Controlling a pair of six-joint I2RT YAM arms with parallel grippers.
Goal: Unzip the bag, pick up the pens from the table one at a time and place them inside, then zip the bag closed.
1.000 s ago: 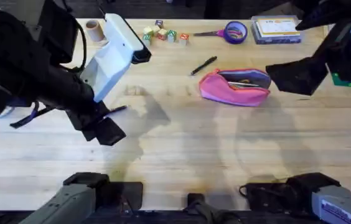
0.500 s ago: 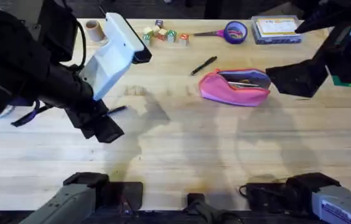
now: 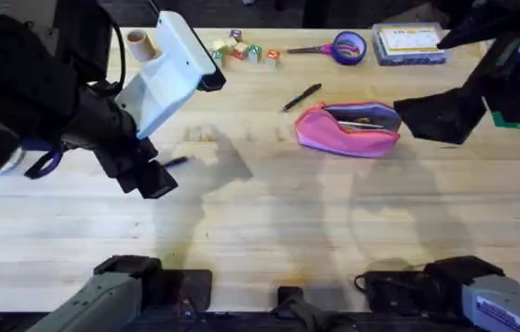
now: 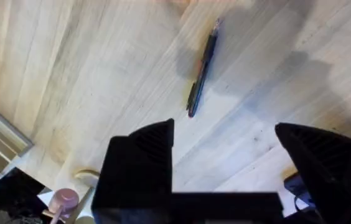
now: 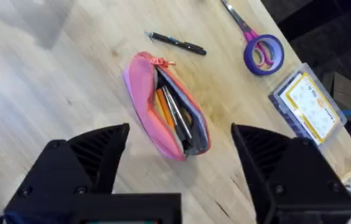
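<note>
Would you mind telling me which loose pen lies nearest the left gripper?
The pen just beyond the open left gripper at the table's left; the other loose pen lies far off, behind the pink bag.

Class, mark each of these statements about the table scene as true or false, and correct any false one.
1. The bag is zipped shut. False: it lies open, with pens inside.
2. A pen lies on the table ahead of the left pincer. True.
3. The right pincer holds a pen. False: it is open and empty.
4. The scissors have pink handles. True.
5. The left pincer is open. True.
</note>
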